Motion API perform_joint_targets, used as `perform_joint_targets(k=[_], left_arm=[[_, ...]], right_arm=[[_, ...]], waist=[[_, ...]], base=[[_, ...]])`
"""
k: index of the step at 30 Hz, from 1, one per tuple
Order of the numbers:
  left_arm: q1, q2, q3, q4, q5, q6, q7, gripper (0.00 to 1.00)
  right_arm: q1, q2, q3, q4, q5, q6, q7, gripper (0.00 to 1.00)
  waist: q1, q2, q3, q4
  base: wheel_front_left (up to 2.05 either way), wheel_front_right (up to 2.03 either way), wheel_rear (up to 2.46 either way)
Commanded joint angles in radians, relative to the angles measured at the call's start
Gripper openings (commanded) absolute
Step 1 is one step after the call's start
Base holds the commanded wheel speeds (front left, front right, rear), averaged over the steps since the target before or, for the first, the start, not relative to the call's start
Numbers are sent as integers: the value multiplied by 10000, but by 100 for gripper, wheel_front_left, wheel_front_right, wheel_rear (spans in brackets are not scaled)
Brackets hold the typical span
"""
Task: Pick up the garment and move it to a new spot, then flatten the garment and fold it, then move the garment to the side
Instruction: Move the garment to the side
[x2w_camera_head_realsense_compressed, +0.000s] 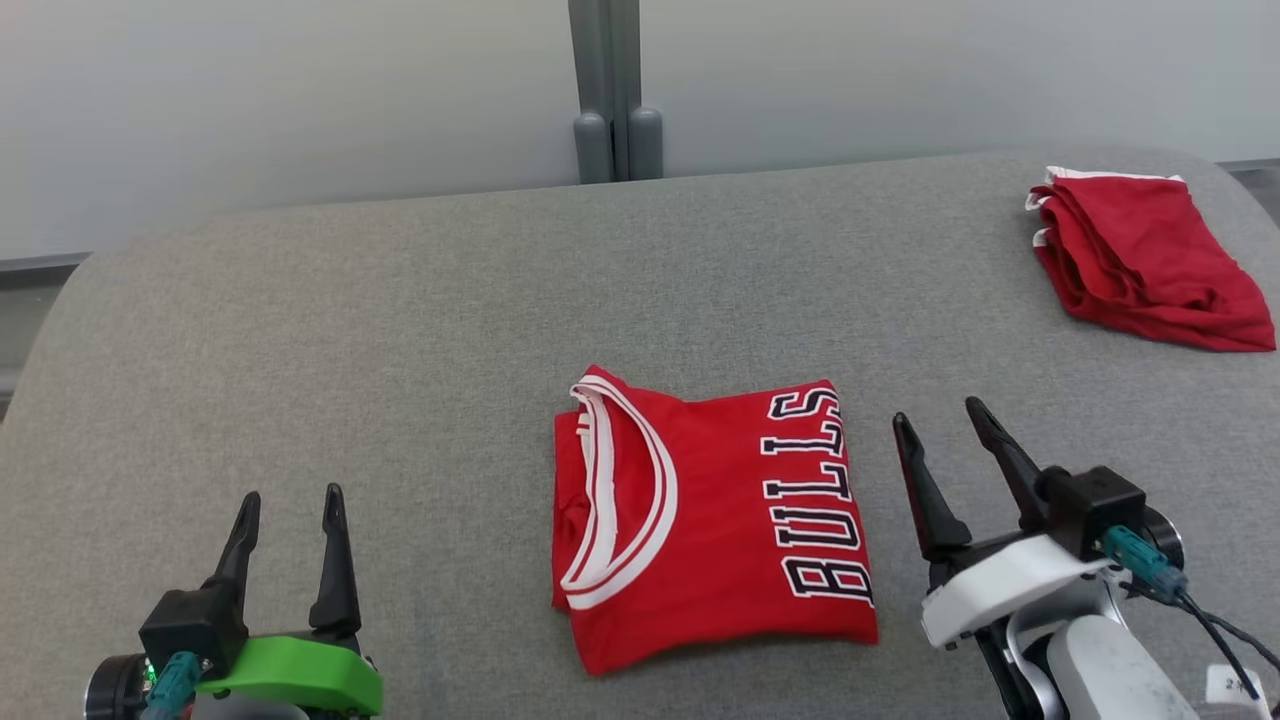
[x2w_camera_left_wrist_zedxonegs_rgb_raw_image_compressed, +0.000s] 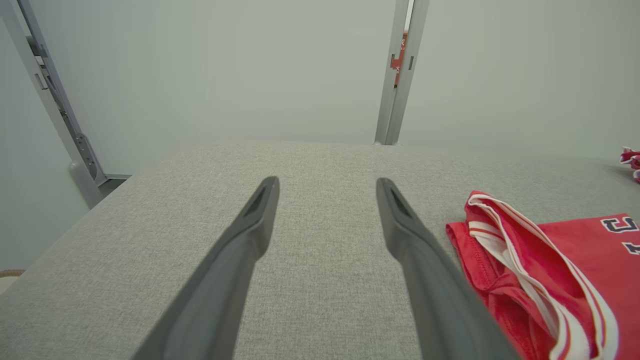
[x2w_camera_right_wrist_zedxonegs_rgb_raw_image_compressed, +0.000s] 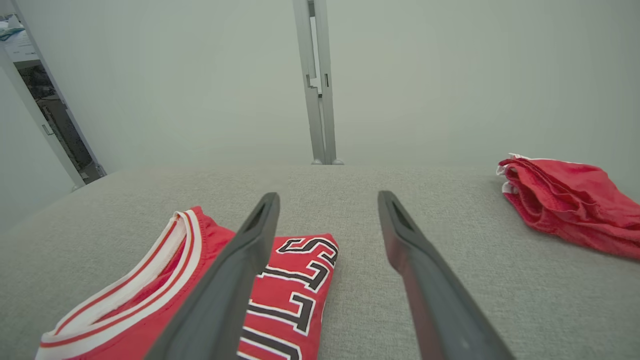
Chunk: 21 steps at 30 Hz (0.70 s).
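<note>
1. Garment (x2w_camera_head_realsense_compressed: 710, 520): a red jersey of smooth, faintly glossy knit, folded into a rough rectangle. White-and-red striped rib trim curved down its left half. Black block letters outlined in white, reading "BULLS", ran along its right edge. It lay flat near the middle of the surface, toward the near edge, between the two grippers and touching neither.

2. Surface (x2w_camera_head_realsense_compressed: 400, 330): padded, covered in coarse grey woven cloth, with rounded far corners.

3. Second red cloth (x2w_camera_head_realsense_compressed: 1150, 260): thinner, rumpled and loosely folded, with white edging. It lay at the far right corner, well apart from the garment.

4. Left gripper (x2w_camera_head_realsense_compressed: 291, 494): black body on a green plastic mount. Its long, dark, tapering jaws were spread wide and held nothing, over bare surface left of the garment.

5. Right gripper (x2w_camera_head_realsense_compressed: 939, 412): black body on a white moulded mount. Its jaws were likewise spread wide and empty, just beside the garment's lettered edge.

6. Post (x2w_camera_head_realsense_compressed: 610, 90): grey metal upright, set between pale matte wall panels behind the surface.
</note>
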Motion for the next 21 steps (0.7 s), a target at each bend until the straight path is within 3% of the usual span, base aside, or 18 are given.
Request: perform_joint_targets(k=[1,11,21], left_arm=[[-213,8,-29,6,105,19,-18,100],[-590,-156,-169,180,196,-15,-91,100],[-900,-264,-197,276,247,-49,-100,100]], right_arm=[[-285,-4,81,228,-66,4,149,100],[-1310,216,230,2475,-207,4,393,100],[-1807,458,582,4671,34,4,385,100]], waist=[[0,0,215,212],[0,0,926,798],[0,0,1378,814]], base=[[0,0,0],[0,0,0],[0,0,0]])
